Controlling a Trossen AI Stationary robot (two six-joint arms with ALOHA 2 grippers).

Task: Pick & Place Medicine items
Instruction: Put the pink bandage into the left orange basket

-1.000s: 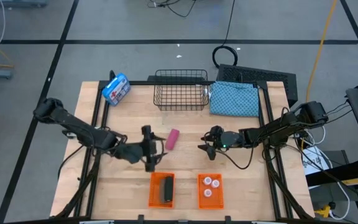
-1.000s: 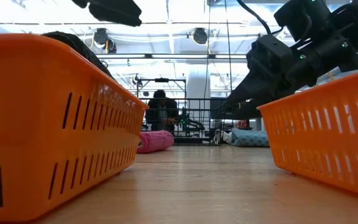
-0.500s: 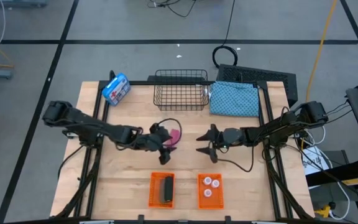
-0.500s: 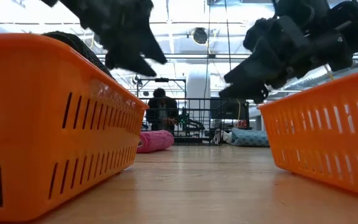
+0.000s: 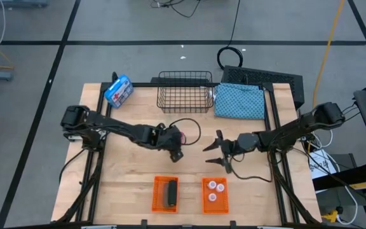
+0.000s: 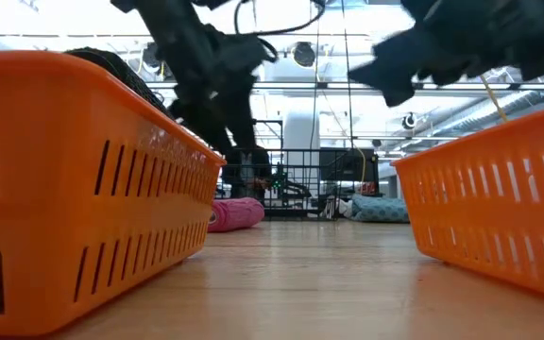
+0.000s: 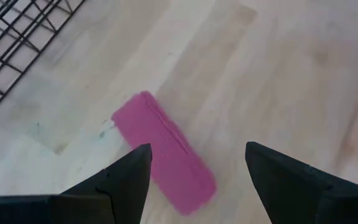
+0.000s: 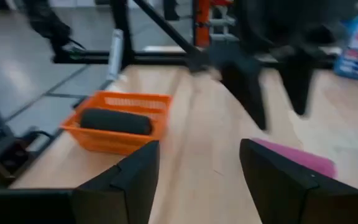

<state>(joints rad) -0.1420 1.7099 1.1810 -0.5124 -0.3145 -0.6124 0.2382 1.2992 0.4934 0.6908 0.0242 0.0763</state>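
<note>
1. Left claw (image 7: 194, 168) has come down in the last second, from just beside the pink piece (image 7: 163, 155). It now sits right over it, fingers (image 7: 126, 174) spread apart and empty, one tip at the piece's side, the other out over bare wood.
2. That reads as the approach for a pick: the pink piece lies flat on the desk, not yet gripped, just in front of the black wire basket (image 5: 184, 91).
3. Right claw (image 5: 218, 154) has drifted too, sliding back from mid-desk toward the right orange basket (image 5: 213, 194). Its fingers stand apart with nothing between them, though they are closing a touch.
4. What's already sorted: a black piece (image 5: 170, 194) lies in the left orange basket, and three white bottles (image 5: 213, 189) sit in the right one.
5. Hard to make out: from above, the left claw covers nearly all of the pink piece, only a sliver of pink showing at its edge.
6. Brown piece: I can't find it in any view, so it may be hidden in the left basket or behind an arm.
7. Low view gives little, the orange basket walls blocking their contents, both claws cut off at the top, the pink piece (image 6: 234, 213) just peeking through between them.
8. Blue-and-white package (image 5: 118, 91) and blue cloth (image 5: 240, 102) sit at the far edge, untouched.
</note>
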